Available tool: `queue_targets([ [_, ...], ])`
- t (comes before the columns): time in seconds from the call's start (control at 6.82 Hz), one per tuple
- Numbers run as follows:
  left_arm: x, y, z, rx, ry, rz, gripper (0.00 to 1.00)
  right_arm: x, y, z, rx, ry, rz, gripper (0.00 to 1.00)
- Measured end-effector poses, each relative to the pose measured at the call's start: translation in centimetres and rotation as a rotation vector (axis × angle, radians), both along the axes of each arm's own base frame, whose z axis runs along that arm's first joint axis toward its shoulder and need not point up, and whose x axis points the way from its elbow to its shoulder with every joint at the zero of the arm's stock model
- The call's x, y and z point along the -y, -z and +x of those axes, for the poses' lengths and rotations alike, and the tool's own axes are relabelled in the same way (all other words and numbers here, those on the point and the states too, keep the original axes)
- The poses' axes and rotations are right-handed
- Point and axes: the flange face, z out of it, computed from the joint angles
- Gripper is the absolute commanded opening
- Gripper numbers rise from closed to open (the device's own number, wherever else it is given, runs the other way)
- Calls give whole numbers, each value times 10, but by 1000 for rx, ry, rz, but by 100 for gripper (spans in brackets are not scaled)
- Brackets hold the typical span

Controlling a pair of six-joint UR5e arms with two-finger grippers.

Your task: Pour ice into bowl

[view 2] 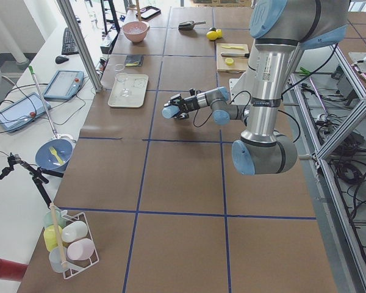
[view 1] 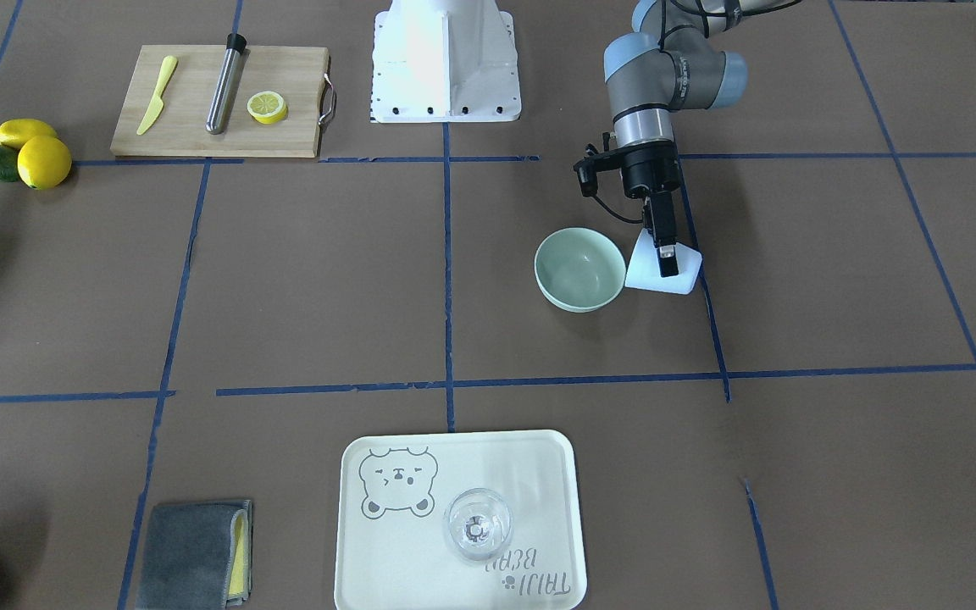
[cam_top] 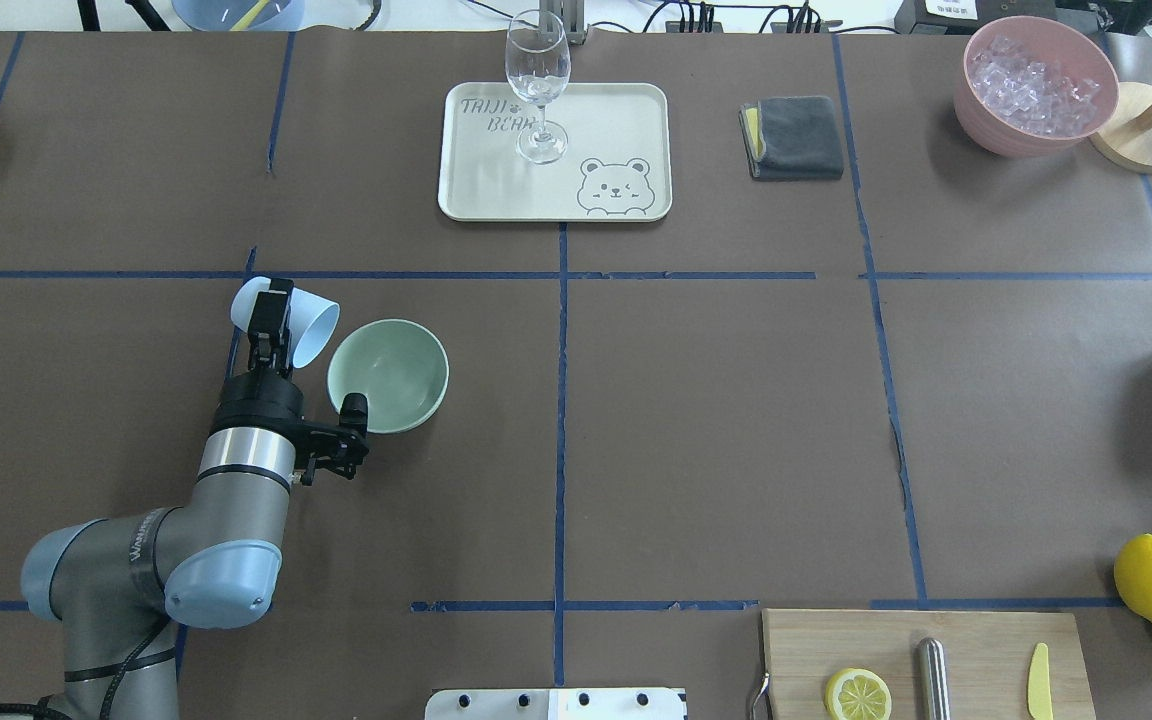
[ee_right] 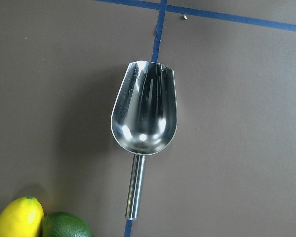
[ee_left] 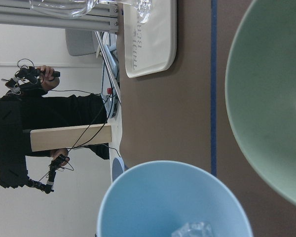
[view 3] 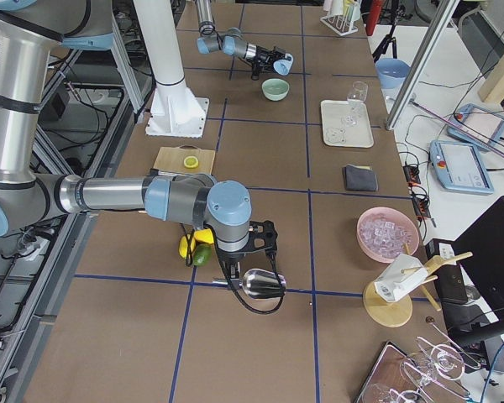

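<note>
The pale mint-green bowl (cam_top: 388, 375) stands on the table and nothing shows inside it; it also shows in the front view (view 1: 579, 269) and in the left wrist view (ee_left: 266, 108). My left gripper (cam_top: 274, 312) is shut on a light blue cup (cam_top: 308, 322), held tilted on its side right beside the bowl, mouth toward it. In the left wrist view a clear piece of ice (ee_left: 192, 230) lies inside the cup (ee_left: 172, 197). My right gripper (view 3: 248, 252) hangs over a metal scoop (ee_right: 145, 113) lying on the table; I cannot tell whether it is open or shut.
A pink bowl (cam_top: 981, 110) full of ice stands far right at the back. A tray (cam_top: 496, 190) with a wine glass (cam_top: 536, 90) and a grey cloth (cam_top: 791, 135) lie beyond the bowl. A cutting board (cam_top: 796, 640) and lemons (cam_top: 1151, 578) are near right.
</note>
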Motion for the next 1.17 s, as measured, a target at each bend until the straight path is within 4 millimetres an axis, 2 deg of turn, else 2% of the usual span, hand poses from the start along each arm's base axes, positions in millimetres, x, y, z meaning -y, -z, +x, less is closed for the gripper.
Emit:
queue_targets([
  [0.29,-5,0,6,130,-21,37,0,0,-1,0,0,0,-1,100],
  [0.59,-21,-5,18,204,-42,65,0,0,-1,0,0,0,-2,100],
  [1.03,-31,-6,25,222,-45,82,0,0,-4,0,1,2,-6,100],
  [1.17,-32,2,21,188,-44,87,0,0,-4,0,1,2,-7,100],
])
